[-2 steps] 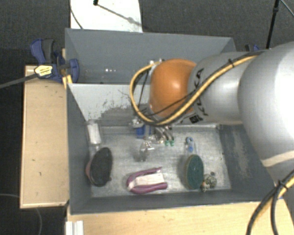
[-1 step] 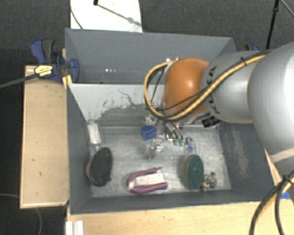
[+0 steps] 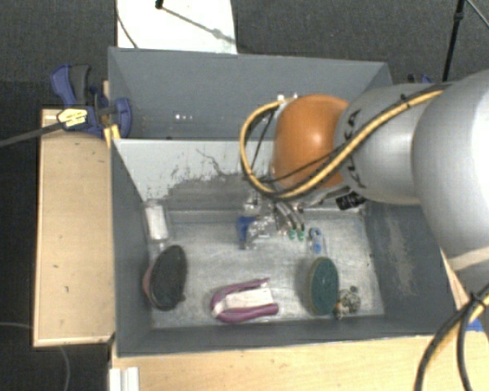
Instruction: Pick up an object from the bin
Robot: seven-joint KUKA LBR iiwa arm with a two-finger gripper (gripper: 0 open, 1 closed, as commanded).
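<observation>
Blue piece [image 3: 247, 231] lies near bin [image 3: 228, 96] centre, with gripper [image 3: 270, 225] low just at its 3 o'clock, apparently positioned for a grasp. Whether clenched or released cannot be told.

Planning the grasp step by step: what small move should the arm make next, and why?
Probably a short drop straight down: the gripper hangs over a small blue object mid-bin, while the purple-and-white item and the green oval lie apart from it.
</observation>
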